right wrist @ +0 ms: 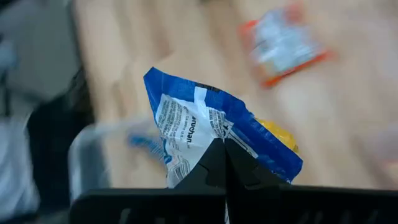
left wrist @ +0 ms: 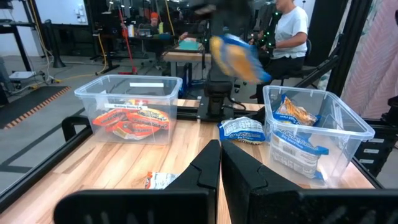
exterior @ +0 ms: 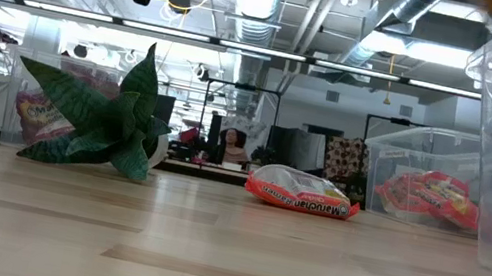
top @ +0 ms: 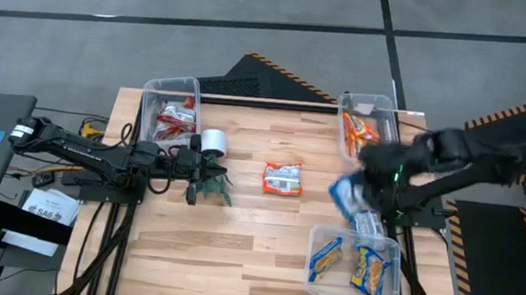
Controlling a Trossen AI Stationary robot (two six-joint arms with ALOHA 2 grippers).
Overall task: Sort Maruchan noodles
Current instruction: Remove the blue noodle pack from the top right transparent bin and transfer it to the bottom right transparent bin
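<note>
We are in the carry step. The right gripper [right wrist: 219, 149] is clamped on a blue-and-white Maruchan packet [right wrist: 205, 134] and holds it above the table's right side, near the front right bin [top: 315, 267] (two yellow-and-blue packets lie inside). We judge the next move to be lowering over that bin and releasing. One red-and-white packet [top: 282, 179] lies mid-table. The left gripper [left wrist: 220, 163], fingers closed and empty, waits beside the potted plant [top: 214, 187].

I count three clear bins [top: 174, 90], one potted plant [top: 212, 187], two arms, and about eight noodle packets [top: 282, 179]; those inside the bins overlap, so I can't be exact.
</note>
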